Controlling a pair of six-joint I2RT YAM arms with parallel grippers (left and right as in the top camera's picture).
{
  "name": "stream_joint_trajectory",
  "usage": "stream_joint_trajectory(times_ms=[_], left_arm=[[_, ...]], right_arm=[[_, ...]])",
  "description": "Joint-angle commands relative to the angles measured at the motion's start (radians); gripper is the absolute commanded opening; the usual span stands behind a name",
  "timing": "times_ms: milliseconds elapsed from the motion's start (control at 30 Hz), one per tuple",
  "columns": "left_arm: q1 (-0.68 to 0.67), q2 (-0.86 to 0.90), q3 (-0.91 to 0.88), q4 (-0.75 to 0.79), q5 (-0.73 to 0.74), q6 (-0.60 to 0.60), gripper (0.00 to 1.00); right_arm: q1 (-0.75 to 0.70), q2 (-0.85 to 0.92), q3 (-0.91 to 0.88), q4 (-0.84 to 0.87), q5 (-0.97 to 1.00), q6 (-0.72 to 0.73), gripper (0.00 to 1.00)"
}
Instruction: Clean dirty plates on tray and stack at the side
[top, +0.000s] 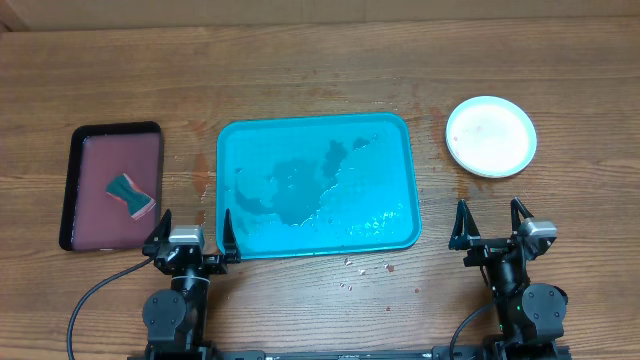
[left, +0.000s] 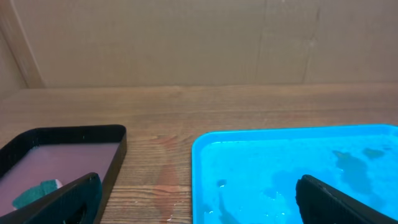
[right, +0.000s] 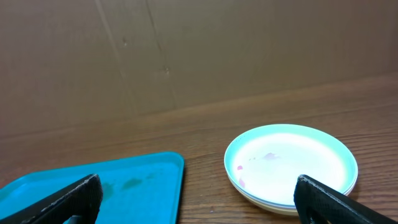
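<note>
Wooden desk (top: 320, 60), grain running left to right; a plain brown wall (left: 186, 37) stands behind it in both wrist views. Turquoise tray (top: 390, 160) at centre, wet, with dark pooled patches and no plates on it. Plates (top: 490, 136) are stacked on the desk to the tray's far right, apart from it; the top one is teal-rimmed, with faint pink specks on its white centre. Maroon tray (top: 100, 170) at left holds a teal sponge (top: 132, 196). Faint reddish stain (top: 205, 185) on the wood just left of the turquoise tray; small crumbs (top: 350, 270) lie near its near edge. Left gripper (top: 196, 222) at the tray's near-left corner, fingers wide apart, nothing held. Right gripper (top: 489, 215) near side of the plates, fingers wide apart, nothing held.
</note>
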Motion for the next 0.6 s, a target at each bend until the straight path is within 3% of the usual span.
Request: stream_joint_trajectory(times_ms=[0, 167, 567], left_arm=[[0.007, -0.011, -0.004, 0.000, -0.028, -0.022, 1.00], [0.007, -0.011, -0.004, 0.002, -0.012, 0.066, 1.00], [0.007, -0.010, -0.003, 0.003, -0.012, 0.068, 1.00]], right_arm=[[0.005, -0.007, -0.011, 0.006, -0.005, -0.005, 1.00], [0.005, -0.007, -0.011, 0.006, -0.005, -0.004, 1.00], [0.005, -0.007, -0.011, 0.005, -0.005, -0.005, 1.00]])
